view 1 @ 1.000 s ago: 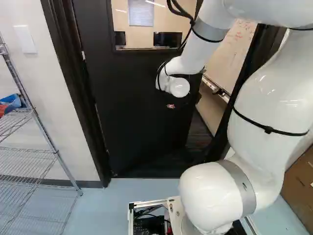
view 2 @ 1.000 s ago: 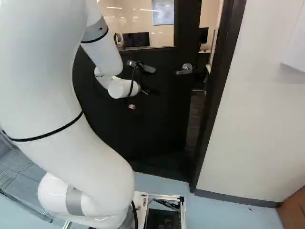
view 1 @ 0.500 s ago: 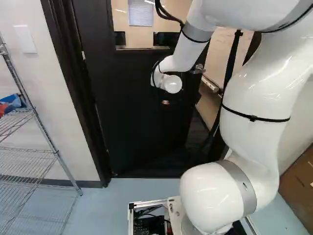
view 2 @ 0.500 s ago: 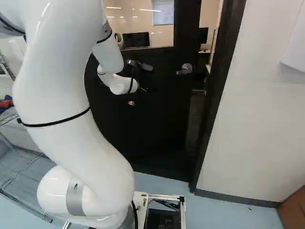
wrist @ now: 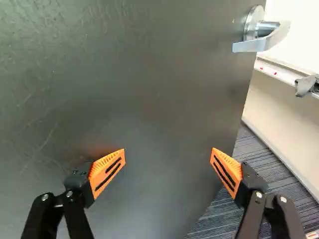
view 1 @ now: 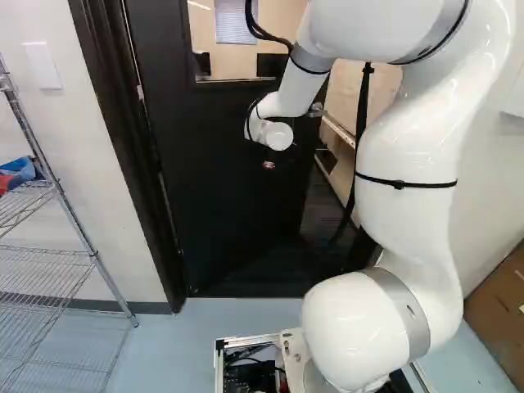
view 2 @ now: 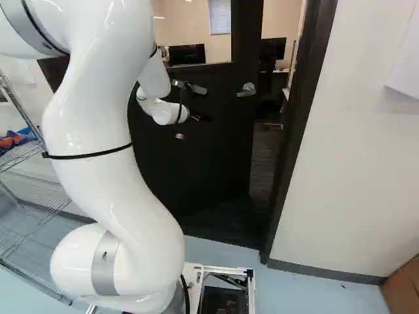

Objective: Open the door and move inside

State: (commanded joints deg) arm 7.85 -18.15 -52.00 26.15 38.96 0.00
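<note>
So the dark door (view 2: 219, 150) is partly open: hinge side on the left, free edge swung to the far side, with a gap between that edge and the right side of the door frame (view 2: 302, 118). The lever handle (view 2: 247, 90) sits near the free edge, and there's a window (view 1: 233, 49) in the upper part.

The white arm (view 1: 409, 164) reaches from the near side toward the door, and its black gripper (view 2: 196, 125) is in front of the door face, lower than the handle and left of it. Fingers are spread wide with nothing between the orange pads (wrist: 108, 172), so nobody's gripping that lever. Can't tell if a fingertip is touching the door.

Past the gap there's dark ribbed flooring (wrist: 249, 159) and a pale wall (wrist: 284, 119) off to the right. Further in, a monitor (view 2: 186, 54) shows through the glass, and another screen (view 2: 273, 47) is visible through the gap. The base is on the blue floor (view 1: 180, 352), near side of the doorway. Wire shelf (view 1: 100, 258) on the left with some blue and red stuff (view 1: 16, 173) on it, cardboard box (view 1: 498, 307) near right.
</note>
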